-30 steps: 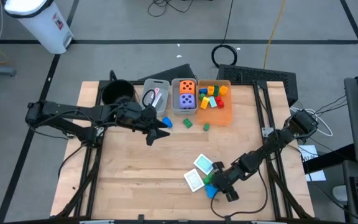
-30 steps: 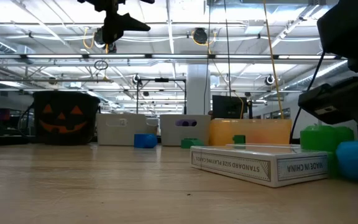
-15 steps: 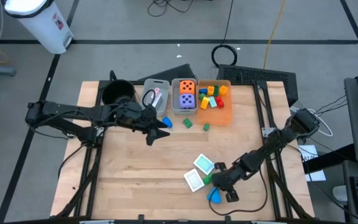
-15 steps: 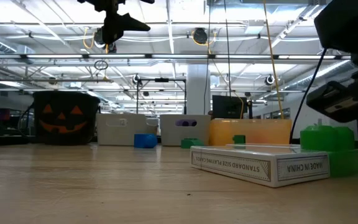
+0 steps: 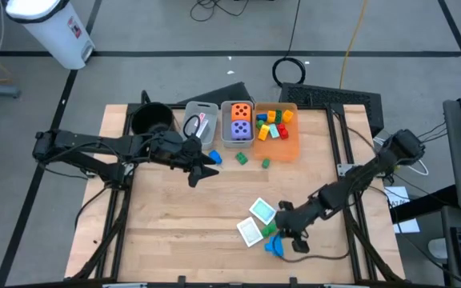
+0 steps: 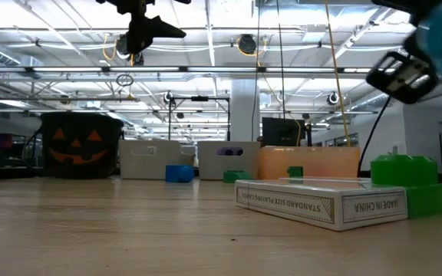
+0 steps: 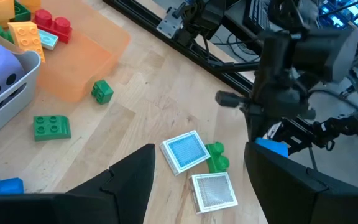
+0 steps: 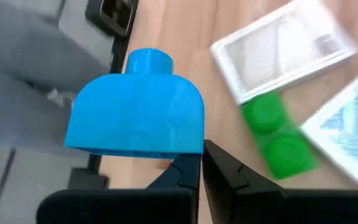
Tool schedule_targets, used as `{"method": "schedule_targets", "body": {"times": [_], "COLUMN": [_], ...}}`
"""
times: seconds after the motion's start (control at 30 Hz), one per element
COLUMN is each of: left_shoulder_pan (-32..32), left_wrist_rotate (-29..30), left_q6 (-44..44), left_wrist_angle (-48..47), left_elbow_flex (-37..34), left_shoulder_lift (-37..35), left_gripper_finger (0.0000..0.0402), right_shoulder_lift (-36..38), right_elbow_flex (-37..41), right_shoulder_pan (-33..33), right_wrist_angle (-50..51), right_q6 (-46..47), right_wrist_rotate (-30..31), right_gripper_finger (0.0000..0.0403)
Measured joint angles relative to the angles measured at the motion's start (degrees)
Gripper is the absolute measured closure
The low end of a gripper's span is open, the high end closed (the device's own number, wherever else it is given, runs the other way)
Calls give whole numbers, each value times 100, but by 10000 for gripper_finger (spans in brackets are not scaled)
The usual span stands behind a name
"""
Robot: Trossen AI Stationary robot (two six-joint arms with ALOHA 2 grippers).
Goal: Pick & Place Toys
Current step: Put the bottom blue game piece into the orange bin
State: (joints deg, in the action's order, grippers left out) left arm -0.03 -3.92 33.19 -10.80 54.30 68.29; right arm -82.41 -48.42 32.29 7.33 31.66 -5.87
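The right end effector [image 5: 277,244] grips a blue block [image 8: 135,118] lifted off the desk [image 5: 174,224], probably for the orange bin [image 5: 288,148], while the left end effector [image 5: 206,166] hovers spread open.

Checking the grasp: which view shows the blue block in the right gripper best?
The right wrist view: the blue block fills it. The high view shows it tiny, the left wrist view partly hidden, the low view a blur.

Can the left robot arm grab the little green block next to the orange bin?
Probably yes. The left gripper hangs open high up and well to the left of the green block, which lies on bare wood with nothing over it. The blue block sits close by but looks clear of it.
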Motion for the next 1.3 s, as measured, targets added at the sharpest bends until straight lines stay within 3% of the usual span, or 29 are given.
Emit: {"method": "schedule_targets", "body": {"times": [0.4,0.77,1.3], "left_shoulder_pan": [0,0,0], "left_wrist_rotate": [0,0,101], "left_q6": [-93,35,-91], "left_wrist_angle": [185,226,519], "left_elbow_flex": [1,0,-1], "left_shoulder_lift": [0,0,0], "left_gripper_finger": [147,147,147], "right_shoulder_lift": [1413,2271,2428], "right_elbow_flex": [-2,-2,-166], "right_shoulder_pan": [-1279,-3070,-6029], "right_wrist_angle": [425,554,1767], "right_q6": [102,-430,-2118], "right_wrist_rotate": [897,911,889], "right_gripper_finger": [403,403,403]}}
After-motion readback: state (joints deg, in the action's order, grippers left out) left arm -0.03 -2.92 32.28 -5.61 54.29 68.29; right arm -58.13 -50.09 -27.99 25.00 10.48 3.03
